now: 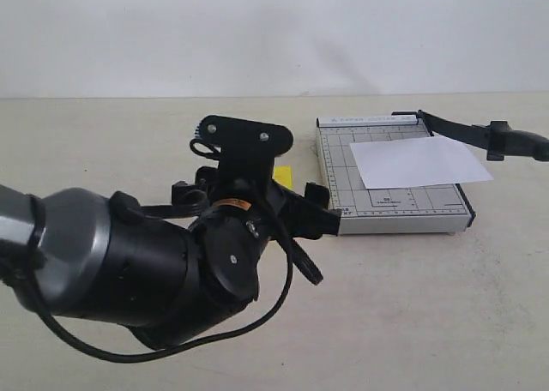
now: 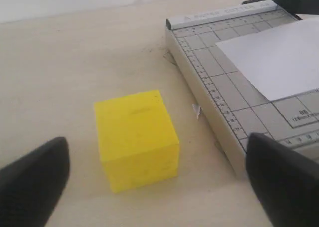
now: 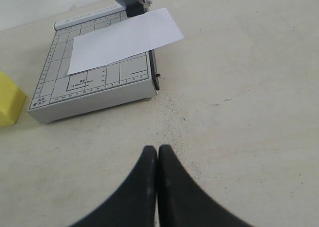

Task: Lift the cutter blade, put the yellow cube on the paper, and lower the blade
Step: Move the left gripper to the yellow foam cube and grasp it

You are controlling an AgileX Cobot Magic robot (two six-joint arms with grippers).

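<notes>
The yellow cube (image 2: 135, 137) rests on the table just left of the grey trimmer board (image 2: 209, 82). My left gripper (image 2: 155, 155) is open, one finger (image 2: 32, 179) on each side of the cube and neither touching it. In the exterior view the left arm hides most of the cube (image 1: 283, 176). The paper (image 1: 420, 161) lies on the board (image 1: 343, 164), overhanging its right edge. The cutter blade (image 1: 467, 130) stands raised, its handle (image 1: 517, 141) out to the right. My right gripper (image 3: 158, 151) is shut and empty above bare table in front of the board (image 3: 89, 95).
The left arm's bulky black and grey body (image 1: 129, 262) fills the lower left of the exterior view, a cable (image 1: 287, 262) looping off it. A pale wall (image 1: 274, 31) runs behind the beige table (image 1: 429, 305). The right wrist view also shows the paper (image 3: 124, 38) and the cube (image 3: 10, 100).
</notes>
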